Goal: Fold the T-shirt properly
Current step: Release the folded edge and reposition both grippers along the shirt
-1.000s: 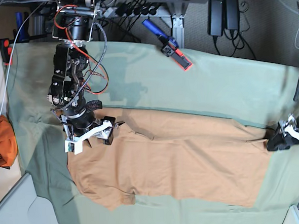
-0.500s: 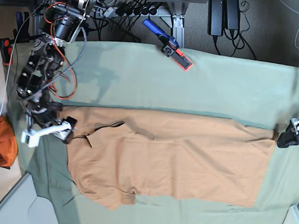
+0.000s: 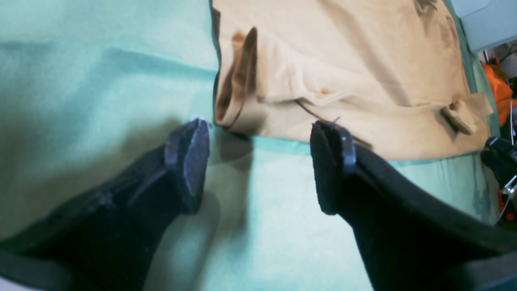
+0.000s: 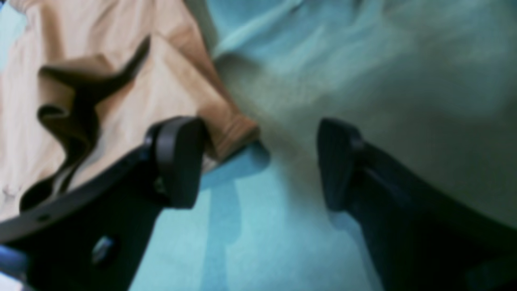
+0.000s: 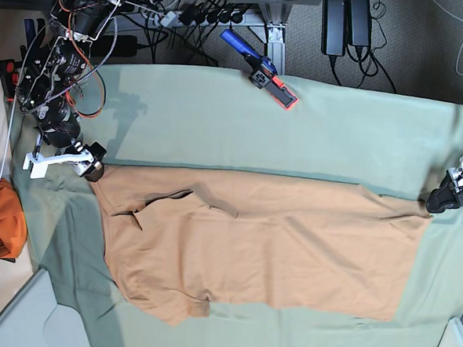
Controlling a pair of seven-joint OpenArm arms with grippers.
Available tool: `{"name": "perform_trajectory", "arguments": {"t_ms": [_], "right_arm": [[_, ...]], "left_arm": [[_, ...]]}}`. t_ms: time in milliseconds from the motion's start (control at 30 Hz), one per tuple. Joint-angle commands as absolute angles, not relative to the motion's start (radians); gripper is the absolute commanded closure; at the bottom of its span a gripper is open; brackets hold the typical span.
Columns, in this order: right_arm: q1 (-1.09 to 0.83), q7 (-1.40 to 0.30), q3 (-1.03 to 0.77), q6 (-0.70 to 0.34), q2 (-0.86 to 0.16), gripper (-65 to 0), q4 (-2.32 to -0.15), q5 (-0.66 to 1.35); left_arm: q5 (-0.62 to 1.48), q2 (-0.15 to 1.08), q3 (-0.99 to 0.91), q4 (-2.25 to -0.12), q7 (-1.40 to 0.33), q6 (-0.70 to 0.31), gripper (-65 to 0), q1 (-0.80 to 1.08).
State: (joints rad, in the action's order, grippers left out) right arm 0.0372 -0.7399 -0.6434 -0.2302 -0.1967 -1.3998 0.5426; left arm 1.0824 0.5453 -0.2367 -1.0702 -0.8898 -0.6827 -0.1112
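Observation:
The tan T-shirt (image 5: 283, 241) lies spread flat on the pale green cloth (image 5: 212, 119). My right gripper (image 5: 92, 167) sits at the shirt's upper left corner. In the right wrist view it (image 4: 258, 161) is open. A folded shirt corner (image 4: 226, 129) lies against its left finger (image 4: 177, 161), with nothing between the jaws. My left gripper (image 5: 440, 202) is at the shirt's right edge. In the left wrist view it (image 3: 260, 161) is open and empty over green cloth, and the shirt's hem corner (image 3: 234, 93) lies just beyond the fingertips.
A darker orange cloth bundle (image 5: 2, 219) lies off the left edge, also in the left wrist view (image 3: 497, 89). A red and blue tool (image 5: 269, 77) rests on the cloth's far edge. Power adapters (image 5: 344, 21) and cables lie behind. A grey bin (image 5: 21, 328) stands at bottom left.
My right gripper moved left and back, and now stands open. My left gripper drew back to the right, off the shirt's edge.

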Motion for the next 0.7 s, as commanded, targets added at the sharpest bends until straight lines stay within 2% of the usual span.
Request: {"name": "perform_trajectory", "arguments": {"t_ms": [0,367,667], "right_arm": [[0.060,-0.730,-0.646,-0.319,-0.200,-44.1,-1.406,0.554],[0.136,-0.741,-0.626,-0.337,-0.099,-44.1,-1.405,0.564],[0.135,-0.738,-0.626,-0.337,-0.094,-44.1,-1.405,0.557]], "left_arm": [[1.103,0.565,-0.244,-1.084,-0.873,-0.698,-42.4,-0.130],[1.103,0.565,-0.244,-1.084,-0.873,-0.698,-42.4,-0.130],[1.084,0.547,-0.244,-1.083,-0.833,-0.698,-42.4,-0.130]]}}
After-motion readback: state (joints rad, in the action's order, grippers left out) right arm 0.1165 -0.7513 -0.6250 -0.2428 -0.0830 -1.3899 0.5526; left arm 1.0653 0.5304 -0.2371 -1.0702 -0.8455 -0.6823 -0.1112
